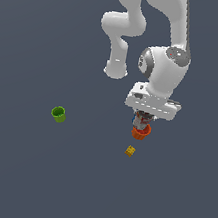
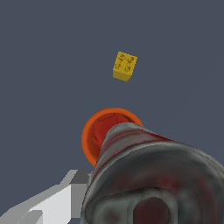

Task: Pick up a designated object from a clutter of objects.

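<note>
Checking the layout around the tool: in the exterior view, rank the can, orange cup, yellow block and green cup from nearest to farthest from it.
1. Can, right under the tool.
2. Orange cup, just below the can.
3. Yellow block, lower still.
4. Green cup, far off toward the exterior view's left.

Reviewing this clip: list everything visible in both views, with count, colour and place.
tin can: one, red-and-white label with grey rim, directly under the gripper, next to the orange cup.
orange cup: one, orange, just below the gripper in the exterior view, partly hidden by the can in the wrist view.
green cup: one, green, alone toward the exterior view's left.
yellow block: one, yellow, studded, near the orange cup.
floor: dark grey-blue.
gripper: one, white, at the can; jaw state unclear.
arm: one, white.
</note>
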Motion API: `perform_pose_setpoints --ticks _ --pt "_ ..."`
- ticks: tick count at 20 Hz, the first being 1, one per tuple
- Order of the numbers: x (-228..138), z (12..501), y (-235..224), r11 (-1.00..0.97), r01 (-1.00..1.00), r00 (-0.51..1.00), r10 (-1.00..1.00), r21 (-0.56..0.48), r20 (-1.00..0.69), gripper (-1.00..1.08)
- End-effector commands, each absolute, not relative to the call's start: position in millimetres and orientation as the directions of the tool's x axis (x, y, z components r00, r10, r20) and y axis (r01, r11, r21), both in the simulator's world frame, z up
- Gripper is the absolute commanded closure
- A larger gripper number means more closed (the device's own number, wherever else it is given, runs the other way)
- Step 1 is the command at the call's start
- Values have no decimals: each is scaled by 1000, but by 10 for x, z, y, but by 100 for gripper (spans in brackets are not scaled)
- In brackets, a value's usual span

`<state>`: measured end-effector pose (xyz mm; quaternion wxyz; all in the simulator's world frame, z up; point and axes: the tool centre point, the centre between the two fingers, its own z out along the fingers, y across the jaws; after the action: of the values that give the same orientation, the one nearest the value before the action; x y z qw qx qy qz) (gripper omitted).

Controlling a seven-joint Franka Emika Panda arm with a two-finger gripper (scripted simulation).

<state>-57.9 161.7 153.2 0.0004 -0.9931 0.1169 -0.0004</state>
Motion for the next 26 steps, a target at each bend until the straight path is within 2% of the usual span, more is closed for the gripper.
perform_pose_setpoints --ticks 1,12,26 --pt "-579 1531 1616 -973 -232 973 -232 -1 1 108" --pt "-421 1784 1639 -973 -232 973 -232 -1 1 108" --pt "167 2691 1722 -973 -232 973 -232 -1 0 108"
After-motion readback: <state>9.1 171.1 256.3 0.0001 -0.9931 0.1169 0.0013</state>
